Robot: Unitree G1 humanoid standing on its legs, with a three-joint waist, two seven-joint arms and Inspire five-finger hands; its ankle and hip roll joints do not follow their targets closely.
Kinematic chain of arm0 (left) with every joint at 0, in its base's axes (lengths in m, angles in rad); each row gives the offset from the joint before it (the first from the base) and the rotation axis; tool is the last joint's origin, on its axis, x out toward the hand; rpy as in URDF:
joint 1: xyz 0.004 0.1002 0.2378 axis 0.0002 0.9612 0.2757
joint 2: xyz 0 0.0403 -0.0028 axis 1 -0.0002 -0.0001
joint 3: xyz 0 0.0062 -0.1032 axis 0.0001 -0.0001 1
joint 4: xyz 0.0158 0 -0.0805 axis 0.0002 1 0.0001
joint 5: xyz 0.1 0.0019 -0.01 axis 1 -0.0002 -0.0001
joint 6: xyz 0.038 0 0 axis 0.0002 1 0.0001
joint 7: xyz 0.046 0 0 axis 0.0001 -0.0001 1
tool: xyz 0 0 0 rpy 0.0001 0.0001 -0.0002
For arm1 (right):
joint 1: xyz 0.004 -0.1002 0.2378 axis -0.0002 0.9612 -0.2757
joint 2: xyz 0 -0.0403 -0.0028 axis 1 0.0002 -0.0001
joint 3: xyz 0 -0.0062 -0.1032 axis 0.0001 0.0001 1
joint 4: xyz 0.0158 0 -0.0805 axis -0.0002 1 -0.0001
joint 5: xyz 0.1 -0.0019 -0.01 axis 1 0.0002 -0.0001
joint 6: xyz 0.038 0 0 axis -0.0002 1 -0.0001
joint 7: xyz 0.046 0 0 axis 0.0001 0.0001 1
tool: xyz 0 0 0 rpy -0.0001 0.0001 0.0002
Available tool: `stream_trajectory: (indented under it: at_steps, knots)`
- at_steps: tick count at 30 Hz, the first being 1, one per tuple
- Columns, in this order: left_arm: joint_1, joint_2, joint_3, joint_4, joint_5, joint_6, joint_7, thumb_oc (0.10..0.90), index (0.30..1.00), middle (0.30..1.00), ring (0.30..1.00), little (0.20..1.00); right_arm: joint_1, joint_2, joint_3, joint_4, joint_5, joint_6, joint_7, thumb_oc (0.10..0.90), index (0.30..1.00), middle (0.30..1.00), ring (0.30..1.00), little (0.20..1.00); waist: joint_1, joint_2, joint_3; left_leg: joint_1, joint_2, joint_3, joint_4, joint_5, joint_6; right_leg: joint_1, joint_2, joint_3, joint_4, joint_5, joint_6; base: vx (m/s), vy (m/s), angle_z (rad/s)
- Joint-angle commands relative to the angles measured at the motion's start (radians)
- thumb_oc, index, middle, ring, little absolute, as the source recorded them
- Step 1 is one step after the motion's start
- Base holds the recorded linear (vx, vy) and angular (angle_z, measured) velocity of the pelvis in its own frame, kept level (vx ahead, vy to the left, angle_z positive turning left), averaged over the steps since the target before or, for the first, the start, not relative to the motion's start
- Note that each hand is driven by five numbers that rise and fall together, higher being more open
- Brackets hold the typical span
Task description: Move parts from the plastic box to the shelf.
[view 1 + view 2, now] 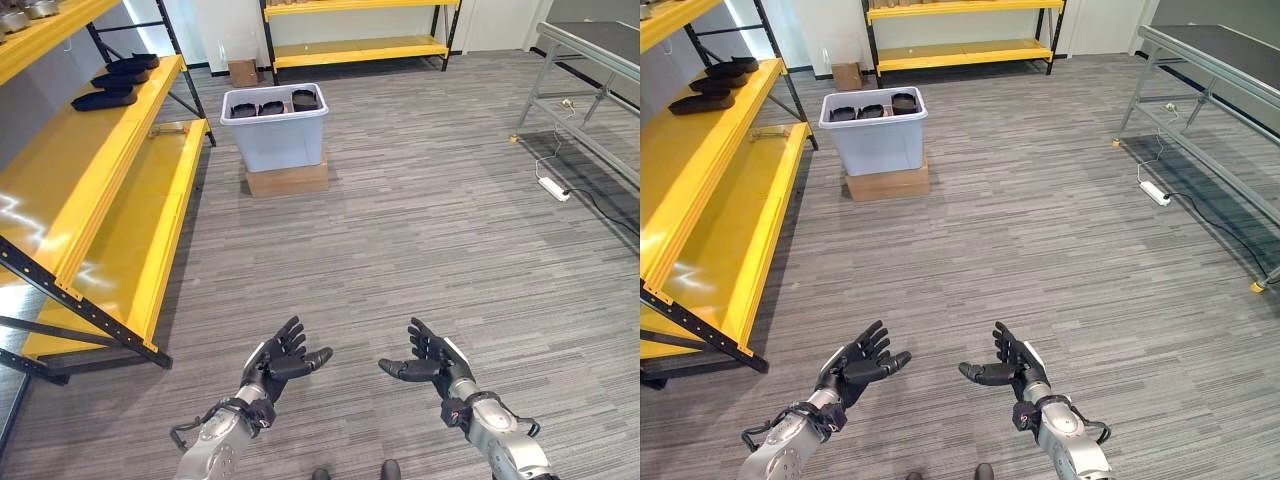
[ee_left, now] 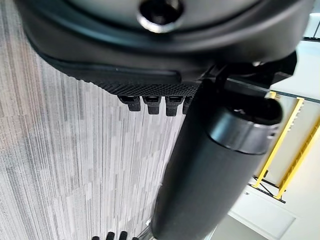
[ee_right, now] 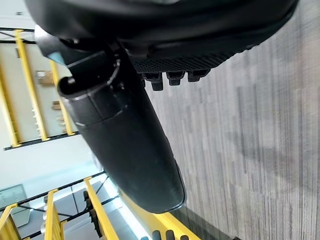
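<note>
Two hands are raised side by side over the grey carpeted floor (image 1: 420, 230), near the viewer, palms turned inward toward each other. Left hand (image 1: 277, 360): fingers spread and nearly straight, thumb extended toward the right, nothing held. Right hand (image 1: 428, 358): fingers likewise loose and extended, thumb pointing left, nothing held. The two hands are near each other but apart, with bare floor between them.

Further out, at the far centre-left, the plastic box (image 1: 275, 135) stands on a flat cardboard box (image 1: 287, 180) on the floor. Dark parts (image 1: 272, 106) lie inside the plastic box, near its rim.

On the left, the yellow shelf (image 1: 100, 190) runs from near to far on a black frame. Several dark parts on the shelf (image 1: 118, 82) rest in a row on its middle level at the far end. A second yellow shelf (image 1: 360, 48) stands against the far wall. At the right, a metal-framed desk (image 1: 590, 60) stands with a white power strip (image 1: 553, 187) on the floor beneath it.
</note>
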Motion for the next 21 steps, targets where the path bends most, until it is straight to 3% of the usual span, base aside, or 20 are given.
stream_trajectory:
  at_steps: [1, 12, 17, 21]
  knots:
    - [-0.089, -0.007, 0.024, -0.061, 0.017, -0.086, -0.005, 0.9, 1.0, 1.0, 1.0, 1.0, -0.09, 0.029, -0.012, -0.084, 0.0, -0.096, 0.013, 0.9, 1.0, 1.0, 1.0, 1.0, -0.012, -0.039, -0.024, 0.016, 0.035, -0.035, -0.008, -0.09, -0.051, 0.04, -0.026, -0.02, -0.001, -0.082, 0.056, 0.0, 0.0, 0.0]
    - [-0.089, -0.007, 0.013, -0.057, 0.038, -0.075, 0.021, 0.9, 1.0, 1.0, 1.0, 1.0, -0.093, 0.03, 0.011, -0.09, 0.015, -0.08, 0.025, 0.9, 1.0, 1.0, 1.0, 1.0, -0.01, -0.04, -0.019, 0.022, 0.03, -0.035, -0.008, -0.09, -0.047, 0.043, -0.029, -0.02, -0.001, -0.08, 0.057, 0.01, 0.019, 0.0]
    - [-0.092, -0.006, 0.016, -0.055, 0.035, -0.055, 0.102, 0.9, 1.0, 1.0, 1.0, 1.0, -0.094, 0.035, 0.015, -0.076, -0.007, -0.099, 0.029, 0.9, 1.0, 1.0, 1.0, 1.0, -0.006, -0.047, -0.017, 0.027, 0.022, -0.036, -0.008, -0.097, -0.039, 0.05, -0.035, -0.021, -0.001, -0.079, 0.063, 0.05, 0.078, 0.02]
    - [-0.091, -0.008, 0.013, -0.045, 0.047, -0.046, 0.087, 0.9, 1.0, 1.0, 1.0, 1.0, -0.099, 0.041, 0.017, -0.049, 0.001, -0.098, 0.018, 0.9, 1.0, 1.0, 1.0, 1.0, -0.002, -0.054, -0.01, 0.033, 0.013, -0.039, -0.008, -0.098, -0.027, 0.06, -0.04, -0.025, 0.005, -0.076, 0.066, 0.06, 0.097, 0.05]
